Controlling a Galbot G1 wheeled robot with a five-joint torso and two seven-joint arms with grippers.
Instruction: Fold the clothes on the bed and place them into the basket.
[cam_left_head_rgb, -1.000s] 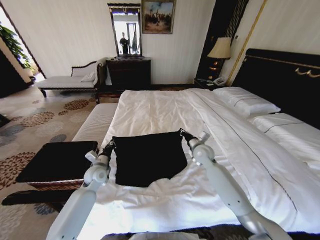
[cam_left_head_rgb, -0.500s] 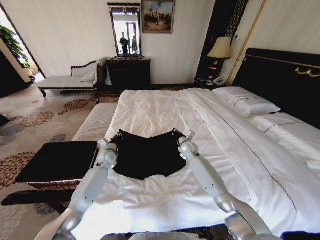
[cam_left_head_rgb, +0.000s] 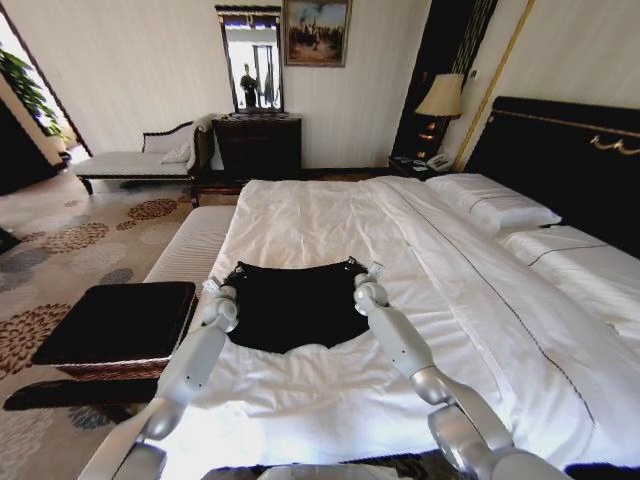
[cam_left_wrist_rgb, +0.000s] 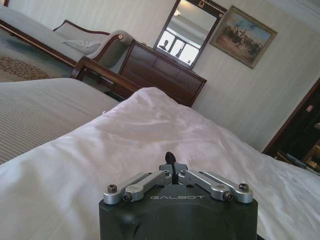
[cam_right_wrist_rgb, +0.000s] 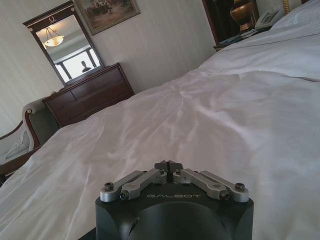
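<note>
The clothes (cam_left_head_rgb: 295, 308), a black shirt, lie on the white bed (cam_left_head_rgb: 330, 215) near its foot. The far edge of the shirt is stretched between my two grippers. My left gripper (cam_left_head_rgb: 234, 271) is shut on the far left corner. In the left wrist view a tip of black cloth (cam_left_wrist_rgb: 170, 157) sticks up between the shut fingers of the left gripper (cam_left_wrist_rgb: 171, 169). At the far right corner my right gripper (cam_left_head_rgb: 352, 265) is also shut, low over the sheet. The right gripper (cam_right_wrist_rgb: 168, 167) has its fingers pressed together in the right wrist view. The basket (cam_left_head_rgb: 112, 322), black-topped with woven sides, stands left of the bed.
A pale striped bench (cam_left_head_rgb: 192, 245) runs along the bed's left side beyond the basket. White pillows (cam_left_head_rgb: 495, 205) and a black headboard (cam_left_head_rgb: 570, 160) are on the right. A chaise longue (cam_left_head_rgb: 140, 160), dark dresser (cam_left_head_rgb: 258, 145) and lamp (cam_left_head_rgb: 440, 98) stand by the far wall.
Both grippers have carried the shirt's held edge away from me and down towards the sheet. The shirt was held higher between them; now it lies lower and flatter.
</note>
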